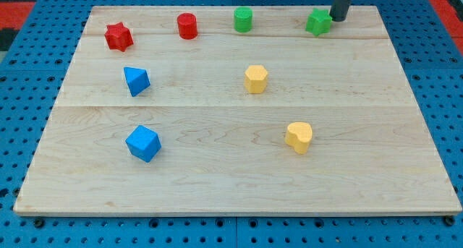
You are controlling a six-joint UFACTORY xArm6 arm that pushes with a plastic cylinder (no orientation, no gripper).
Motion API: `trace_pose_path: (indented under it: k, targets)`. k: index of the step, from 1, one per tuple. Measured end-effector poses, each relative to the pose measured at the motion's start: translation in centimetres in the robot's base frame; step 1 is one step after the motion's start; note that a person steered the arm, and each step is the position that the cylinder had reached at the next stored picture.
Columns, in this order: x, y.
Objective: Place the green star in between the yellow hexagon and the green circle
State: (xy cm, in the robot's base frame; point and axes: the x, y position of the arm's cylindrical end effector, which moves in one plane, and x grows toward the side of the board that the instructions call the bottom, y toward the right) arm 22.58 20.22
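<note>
Pale wooden board (pixel 239 190) lies on a blue pegboard surface (pixel 22 226), with a strip of red showing at the view's top corners. My tip (pixel 338 19) ends a dark rod that enters from the view's top edge, so the rod's upper part is cut off. No claw is fitted, so nothing is clenched or grasped; the tip stands just beside the green star (pixel 317 22), on the star's right, and whether they touch is hard to tell from this angle.

The green star sits near the board's top edge, toward the view's right. The green circle (pixel 243 20) is to its left in the same row, well apart from it. The yellow hexagon (pixel 255 79) lies below the circle, near the board's middle, with bare wood between the two.

Further left in the top row are a red cylinder (pixel 187 26) and a red star (pixel 119 37). A blue triangle-like block (pixel 136 81) and a blue cube (pixel 142 143) occupy the left side. A yellow heart-shaped block (pixel 299 137) lies at lower right. Bare wood runs along the bottom edge and the right side.
</note>
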Motion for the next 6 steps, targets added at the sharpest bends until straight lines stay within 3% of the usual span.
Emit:
trace_pose_path:
  k: [1, 3, 4, 6]
  targets:
    - [0.0, -0.7]
    - [0.5, -8.6]
    - [3.6, -9.6]
    - [5.6, -11.3]
